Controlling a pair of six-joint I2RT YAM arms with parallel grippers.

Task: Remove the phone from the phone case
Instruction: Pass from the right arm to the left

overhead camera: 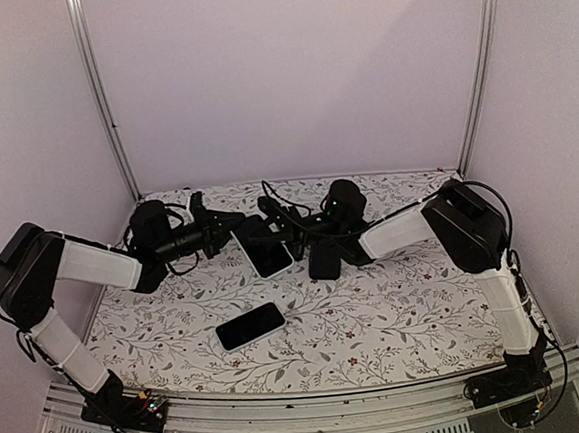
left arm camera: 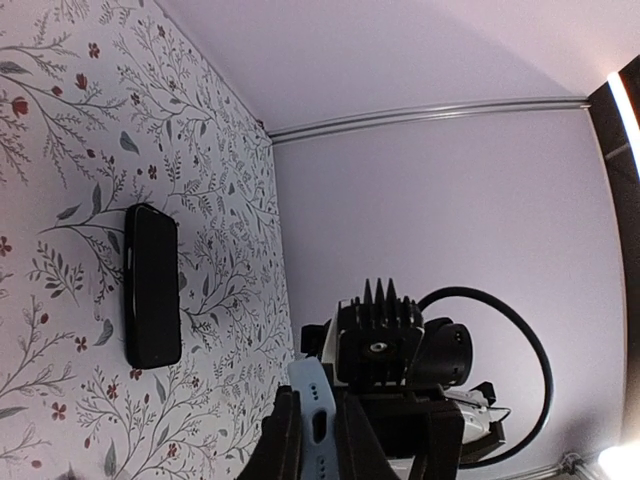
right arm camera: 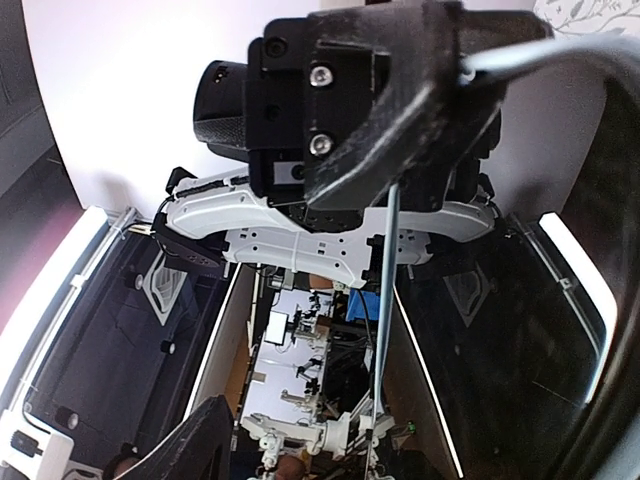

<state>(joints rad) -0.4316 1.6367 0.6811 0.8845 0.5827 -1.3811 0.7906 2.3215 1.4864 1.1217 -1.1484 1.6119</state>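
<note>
The black phone (overhead camera: 250, 326) lies flat on the floral tablecloth, near the front middle, apart from both grippers. Another black phone shows in the left wrist view (left arm camera: 152, 285). The light blue phone case (overhead camera: 265, 246) is held up above the table between the arms, a phone's dark screen showing in it. My left gripper (overhead camera: 230, 229) is shut on the case's edge (left arm camera: 318, 415). My right gripper (overhead camera: 291, 234) is at the case's other side with its jaws wide apart. In the right wrist view the case (right arm camera: 386, 290) shows edge-on as a thin blue strip between the spread fingers (right arm camera: 190, 450).
The floral tablecloth (overhead camera: 398, 318) covers the table. White walls and metal frame posts (overhead camera: 99, 91) close it in at the back and sides. Black cables loop over both wrists near the back wall.
</note>
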